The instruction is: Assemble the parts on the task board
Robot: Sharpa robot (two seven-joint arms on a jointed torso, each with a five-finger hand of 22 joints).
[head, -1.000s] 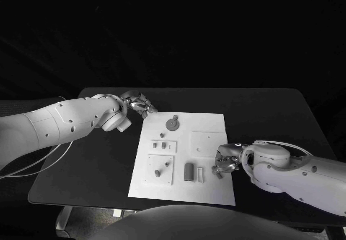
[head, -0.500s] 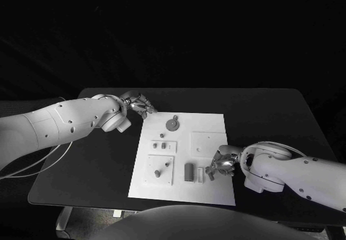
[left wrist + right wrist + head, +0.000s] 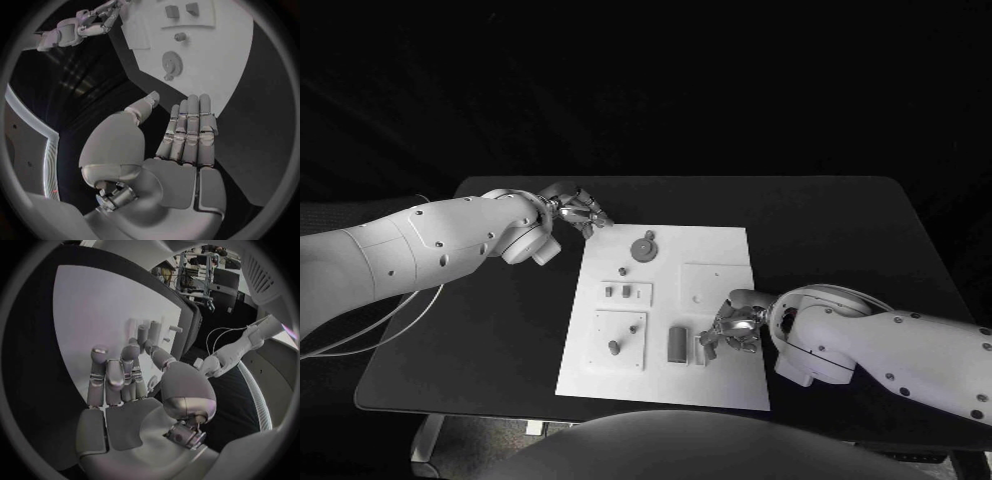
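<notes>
The white task board (image 3: 718, 250) lies in the middle of the black table. On it are a round part (image 3: 645, 246), two small parts (image 3: 619, 291), a peg (image 3: 615, 347) and a dark upright block (image 3: 678, 343) beside a pale block (image 3: 702, 348). My right hand (image 3: 734, 329) hovers over the board's right side, fingertips just right of the pale block, and it holds a small dark cylinder. In the right wrist view its fingers (image 3: 112, 377) lie slightly bent above the board (image 3: 94, 305). My left hand (image 3: 576, 212) sits off the board's far left corner, fingers (image 3: 190, 130) straight, holding nothing.
Black table (image 3: 488, 330) surrounds the board on every side, with wide bare strips left and right. A thin cable (image 3: 387, 325) loops over the table's left edge. The left wrist view shows the board (image 3: 219, 70) with the round part (image 3: 172, 62).
My right hand has moved left from the board's right edge onto the board, closer to the pale block. The left hand has stayed where it was.
</notes>
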